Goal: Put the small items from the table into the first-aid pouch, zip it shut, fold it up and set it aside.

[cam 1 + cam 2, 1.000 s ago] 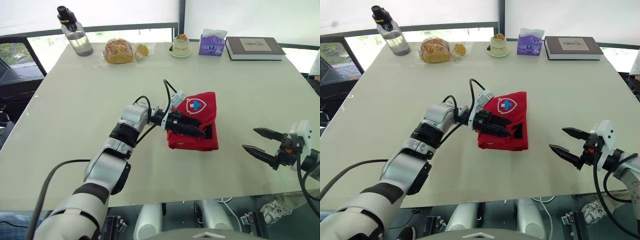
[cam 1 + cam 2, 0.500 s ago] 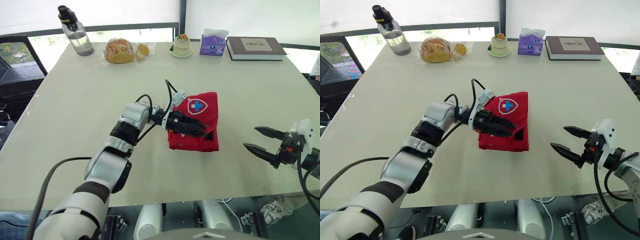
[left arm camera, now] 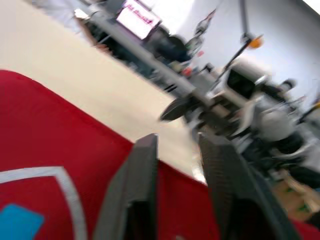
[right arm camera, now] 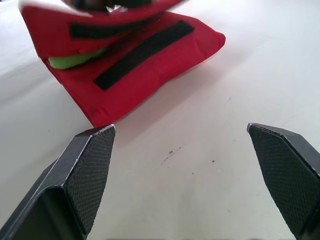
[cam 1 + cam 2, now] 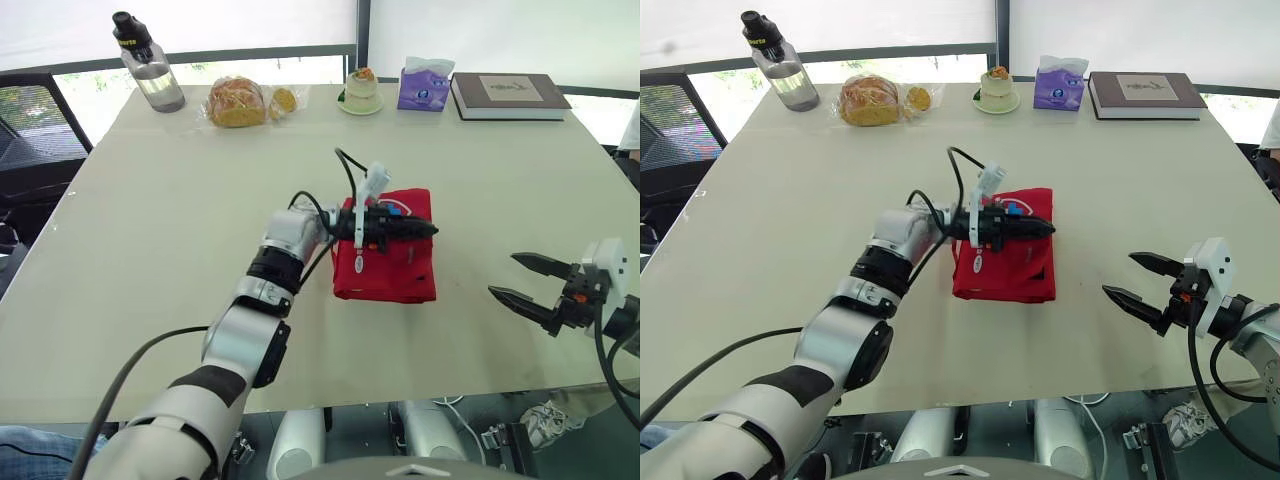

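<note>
the right claw (image 5: 503, 275) hovers over the near right corner of the tabletop (image 5: 170, 210), wide open, holding and touching nothing. its fingertips point toward the pouch (image 5: 385, 272), which lies well apart from it.

the left claw (image 5: 426, 229) reaches across the top of the pouch, low over the fabric. its two black fingers (image 3: 135, 185) stand a narrow gap apart, with nothing seen between them. whether they touch the cloth cannot be told.

the pouch sits near the middle of the tabletop. it is red and folded into a flat, roughly square packet. its top bears a white shield outline with a blue cross (image 5: 1014, 210), mostly covered by the claw. no words on it can be read. in the right wrist view two black strips (image 4: 142, 52) run along the side facing the right claw. the top layer there is lifted, and something green (image 4: 75, 59) shows in the opening.

along the far edge, from left to right, stand a clear bottle (image 5: 148, 62) with a black cap, bread (image 5: 238, 102) in a clear bag, a small dessert (image 5: 361, 92) on a saucer, a purple tissue pack (image 5: 424, 85) and a dark book (image 5: 508, 95) with a pale label. the print on them is too small to read.
</note>
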`<state>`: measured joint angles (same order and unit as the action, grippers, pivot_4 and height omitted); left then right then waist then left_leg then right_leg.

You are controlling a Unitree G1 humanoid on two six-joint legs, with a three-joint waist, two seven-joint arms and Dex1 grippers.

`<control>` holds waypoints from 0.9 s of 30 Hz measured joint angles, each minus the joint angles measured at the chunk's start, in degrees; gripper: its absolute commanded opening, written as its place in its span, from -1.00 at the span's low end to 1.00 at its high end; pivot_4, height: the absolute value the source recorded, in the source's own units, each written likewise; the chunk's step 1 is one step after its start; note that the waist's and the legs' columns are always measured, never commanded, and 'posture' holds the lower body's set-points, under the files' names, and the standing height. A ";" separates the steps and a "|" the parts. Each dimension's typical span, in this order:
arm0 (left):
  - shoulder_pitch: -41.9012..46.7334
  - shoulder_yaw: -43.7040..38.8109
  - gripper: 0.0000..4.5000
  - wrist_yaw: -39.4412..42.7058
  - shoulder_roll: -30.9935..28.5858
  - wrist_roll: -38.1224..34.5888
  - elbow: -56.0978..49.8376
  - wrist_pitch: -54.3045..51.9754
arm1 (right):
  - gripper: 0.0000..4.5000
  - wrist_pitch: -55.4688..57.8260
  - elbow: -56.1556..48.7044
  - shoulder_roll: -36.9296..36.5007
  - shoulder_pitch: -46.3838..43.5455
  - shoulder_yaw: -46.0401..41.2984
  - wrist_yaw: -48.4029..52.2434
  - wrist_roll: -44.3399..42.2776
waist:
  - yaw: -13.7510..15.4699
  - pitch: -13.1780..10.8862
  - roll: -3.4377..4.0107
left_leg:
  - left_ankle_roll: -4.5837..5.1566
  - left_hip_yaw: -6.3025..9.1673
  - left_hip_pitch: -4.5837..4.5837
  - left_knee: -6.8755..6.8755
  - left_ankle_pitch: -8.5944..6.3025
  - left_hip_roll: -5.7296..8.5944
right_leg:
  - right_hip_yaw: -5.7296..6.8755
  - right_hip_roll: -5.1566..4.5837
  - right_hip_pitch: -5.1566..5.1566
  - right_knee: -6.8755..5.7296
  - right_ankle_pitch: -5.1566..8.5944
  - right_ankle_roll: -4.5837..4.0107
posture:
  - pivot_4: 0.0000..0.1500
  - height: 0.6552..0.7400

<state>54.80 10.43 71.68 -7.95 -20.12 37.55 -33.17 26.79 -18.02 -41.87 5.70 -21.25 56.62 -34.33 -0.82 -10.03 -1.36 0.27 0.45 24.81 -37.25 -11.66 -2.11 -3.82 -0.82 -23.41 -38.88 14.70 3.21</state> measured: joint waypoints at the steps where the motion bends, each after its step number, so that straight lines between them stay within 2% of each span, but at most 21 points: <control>1: -0.68 1.51 -0.95 -0.14 -0.05 1.43 -0.93 2.32 | 1.00 -0.07 0.00 0.00 0.06 0.00 -0.01 0.05 | 0.03 0.01 0.02 | 0.00 0.00 -0.01 0.00 0.00 0.00 | 0.00 0.00 0.00 0.00 0.00 -0.01 | 1.00 1.00; 3: -2.81 5.03 -0.95 -0.70 0.11 5.55 -3.15 8.80 | 1.00 -0.34 0.00 0.01 0.22 0.00 0.00 0.13 | 0.15 0.06 0.09 | 0.00 0.00 -0.10 -0.01 0.00 0.00 | 0.00 -0.01 0.11 0.02 0.00 0.00 | 1.00 1.00; 7: -4.36 9.31 -0.95 -0.24 -0.09 10.16 -4.63 15.30 | 1.00 -0.47 0.00 0.01 0.29 0.00 -0.03 0.13 | 0.31 0.11 0.13 | 0.00 0.08 -0.16 -0.06 0.00 0.06 | -0.03 0.00 0.27 0.07 0.06 0.09 | 1.00 1.00; 10: -5.33 13.44 -0.95 3.05 -1.15 13.24 -5.91 18.91 | 1.00 -0.45 -0.01 0.02 0.67 0.00 -0.06 0.03 | 0.24 0.15 0.17 | 0.00 0.08 -0.17 -0.06 0.00 0.07 | -0.07 0.00 0.30 0.11 0.06 0.07 | 1.00 1.00; 12: -5.73 14.79 -0.95 8.44 -1.77 12.28 -7.13 16.88 | 1.00 -0.36 -0.02 0.02 0.85 0.00 -0.07 -0.18 | 0.04 0.15 0.17 | 0.00 0.09 -0.16 -0.06 0.00 0.06 | -0.07 0.02 0.30 0.09 0.06 0.08 | 1.00 1.00; 15: -5.72 14.49 -0.95 12.26 -1.68 9.60 -7.78 12.47 | 1.00 -0.23 -0.02 0.01 0.85 0.00 -0.07 -0.46 | -0.04 0.14 0.18 | 0.00 0.10 -0.13 -0.06 0.00 0.05 | -0.06 0.03 0.26 0.09 0.10 0.15 | 1.00 1.00; 20: -2.81 8.15 -0.95 14.33 -1.25 2.57 -7.26 5.18 | 1.00 -0.19 -0.01 0.01 0.84 0.00 -0.08 -0.60 | -0.05 0.09 0.16 | 0.00 0.14 -0.07 -0.06 0.00 0.04 | -0.03 0.05 0.20 0.08 0.11 0.17 | 1.00 1.00; 22: 2.04 4.12 -0.95 13.13 -0.68 0.88 -4.41 5.08 | 1.00 -0.16 -0.02 0.01 0.67 0.11 -0.08 -0.70 | 0.07 0.09 0.16 | 0.00 0.14 -0.06 -0.07 0.00 0.05 | -0.03 0.05 0.20 0.09 0.12 0.20 | 1.00 1.00; 23: 6.60 0.82 -0.95 9.45 -0.04 0.84 0.68 7.14 | 1.00 -0.11 -0.03 0.01 0.50 0.23 -0.09 -0.73 | 0.16 0.09 0.16 | 0.00 0.14 -0.05 -0.09 0.00 0.06 | -0.02 0.05 0.21 0.10 0.13 0.21 | 1.00 1.00; 25: 9.23 -1.09 -0.95 5.63 0.37 1.18 4.62 9.11 | 1.00 -0.08 0.06 -0.03 0.49 0.29 -0.09 -0.78 | 0.06 0.09 0.16 | 0.00 0.13 -0.07 -0.08 0.00 0.07 | -0.05 0.05 0.24 0.10 0.14 0.23 | 1.00 1.00; 27: 14.05 -3.19 -0.95 -4.71 1.56 4.00 14.92 13.99 | 1.00 -0.13 0.11 -0.04 0.20 0.47 -0.08 -0.55 | 0.10 0.06 0.11 | 0.01 0.16 -0.07 -0.08 0.00 0.07 | -0.04 0.05 0.24 0.12 0.14 0.25 | 1.00 1.00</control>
<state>68.86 7.24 66.96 -6.39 -16.12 52.47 -19.18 26.66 -17.90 -41.91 5.90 -20.78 56.54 -34.89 -0.71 -9.97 -1.24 0.28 0.61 24.74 -37.33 -11.67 -2.04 -3.86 -0.77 -23.17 -38.77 14.84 3.46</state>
